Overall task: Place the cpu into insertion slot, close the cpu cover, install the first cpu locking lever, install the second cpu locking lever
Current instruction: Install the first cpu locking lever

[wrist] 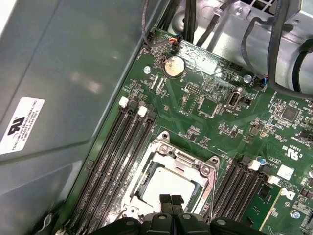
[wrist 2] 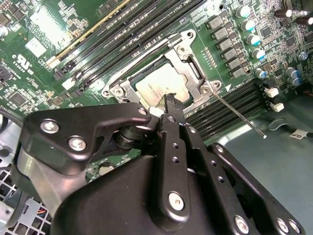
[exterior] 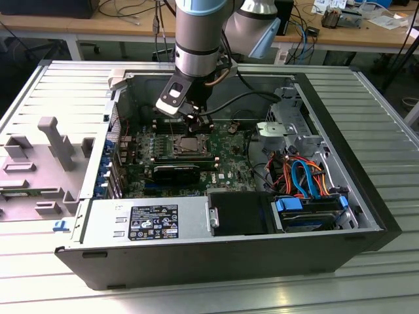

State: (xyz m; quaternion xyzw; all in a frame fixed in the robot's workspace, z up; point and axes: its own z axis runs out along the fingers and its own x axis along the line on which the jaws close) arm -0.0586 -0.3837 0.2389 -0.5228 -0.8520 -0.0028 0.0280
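Observation:
The cpu (wrist 2: pixel 161 82) (wrist: pixel 168 185) lies flat in the insertion slot (exterior: pixel 190 145) on the green motherboard, its dull silver top showing in both wrist views. The cpu cover (wrist 2: pixel 190 51) (wrist: pixel 182 157) rests down around it as a silver frame. A thin metal locking lever (wrist 2: pixel 239 117) (wrist: pixel 211 193) sticks out sideways from one corner of the socket, over the black memory slots. My gripper (exterior: pixel 194 123) (wrist 2: pixel 168 100) (wrist: pixel 171 200) hovers right over the chip's edge, its black fingers shut together with nothing between them.
Long black memory slots (wrist: pixel 122 147) flank the socket on both sides. The computer case wall (wrist: pixel 58 88) rises close beside the board. Cables (exterior: pixel 301 173), a drive bay and the power supply (exterior: pixel 150 219) fill the exterior view's right and front.

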